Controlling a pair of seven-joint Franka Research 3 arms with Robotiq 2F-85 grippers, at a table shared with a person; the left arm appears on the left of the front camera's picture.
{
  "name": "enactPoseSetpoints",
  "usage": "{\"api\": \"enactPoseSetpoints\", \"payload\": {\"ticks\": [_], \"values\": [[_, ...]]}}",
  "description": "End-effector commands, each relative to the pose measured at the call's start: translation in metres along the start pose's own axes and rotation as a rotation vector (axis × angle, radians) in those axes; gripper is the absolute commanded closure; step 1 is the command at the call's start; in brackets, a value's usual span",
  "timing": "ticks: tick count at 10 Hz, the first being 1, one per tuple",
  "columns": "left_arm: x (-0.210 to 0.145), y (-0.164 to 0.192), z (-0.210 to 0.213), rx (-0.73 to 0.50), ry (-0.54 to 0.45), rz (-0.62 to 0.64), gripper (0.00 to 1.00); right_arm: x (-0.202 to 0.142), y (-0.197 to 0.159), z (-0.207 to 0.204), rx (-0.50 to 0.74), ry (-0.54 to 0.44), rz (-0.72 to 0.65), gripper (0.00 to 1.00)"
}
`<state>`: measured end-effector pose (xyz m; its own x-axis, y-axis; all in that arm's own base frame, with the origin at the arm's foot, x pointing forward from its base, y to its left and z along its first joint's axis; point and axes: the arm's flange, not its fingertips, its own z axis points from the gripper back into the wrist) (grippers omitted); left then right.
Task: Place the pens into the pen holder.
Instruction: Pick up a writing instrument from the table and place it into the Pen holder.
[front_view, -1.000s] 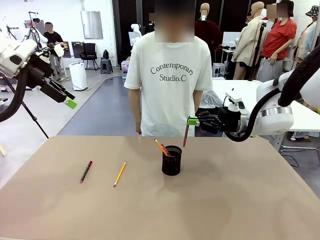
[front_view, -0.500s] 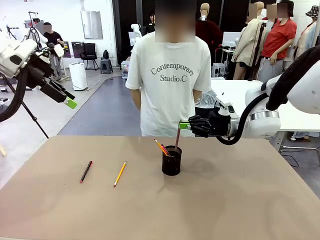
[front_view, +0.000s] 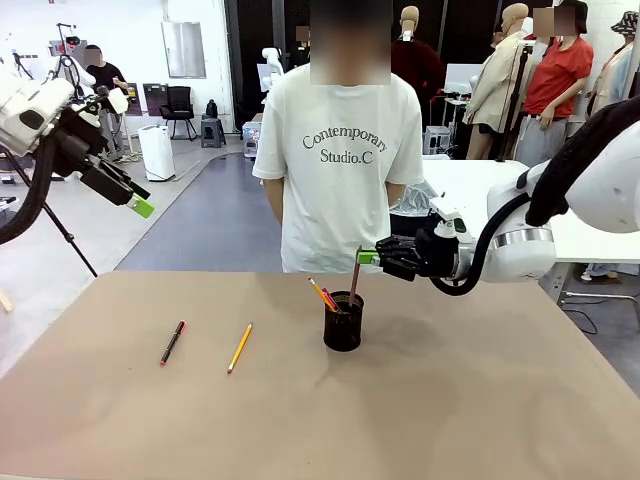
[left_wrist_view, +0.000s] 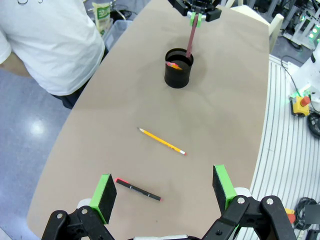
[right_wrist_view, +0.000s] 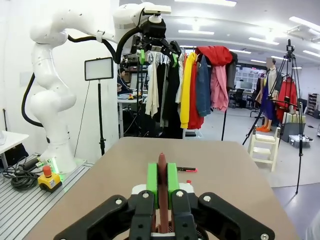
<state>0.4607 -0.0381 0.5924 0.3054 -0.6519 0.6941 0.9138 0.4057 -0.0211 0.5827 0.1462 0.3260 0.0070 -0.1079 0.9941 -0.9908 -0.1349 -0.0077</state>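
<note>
- A small black wire-mesh pen holder (front_view: 343, 325) stands mid-bench, with orange and red sticks (front_view: 323, 294) leaning out of it.
- A dark reddish-brown pen (front_view: 355, 277) stands nearly upright, its lower end at the holder's mouth, pinched near the top by the right fingers (front_view: 368, 257).
- A black pen with red ends (front_view: 173, 342) and a yellow-orange pencil (front_view: 239, 347) lie apart on the brown bench (front_view: 470, 400), left of the holder.
- The left fingers (left_wrist_view: 105, 196) hang spread wide, high above the bench's left side.
- A person in a white T-shirt (front_view: 345, 170) stands at the far edge.
</note>
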Motion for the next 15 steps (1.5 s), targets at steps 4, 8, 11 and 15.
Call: {"api": "enactPoseSetpoints", "payload": {"ticks": [4,8,11,15], "values": [[0.000,0.000,0.001,0.000,-0.004,-0.003,0.00,0.003,-0.007,0.002,-0.017,0.003,0.028,0.08],[0.000,0.000,0.001,0.000,-0.004,-0.003,0.00,0.014,-0.004,0.007,-0.020,0.019,0.039,0.00],[0.000,0.000,0.001,0.000,-0.004,-0.003,0.00,0.021,-0.002,0.010,-0.034,0.074,0.022,0.00],[0.000,0.000,0.001,0.000,-0.004,-0.003,0.00,0.069,0.007,0.014,-0.053,0.299,-0.005,0.00]]}}
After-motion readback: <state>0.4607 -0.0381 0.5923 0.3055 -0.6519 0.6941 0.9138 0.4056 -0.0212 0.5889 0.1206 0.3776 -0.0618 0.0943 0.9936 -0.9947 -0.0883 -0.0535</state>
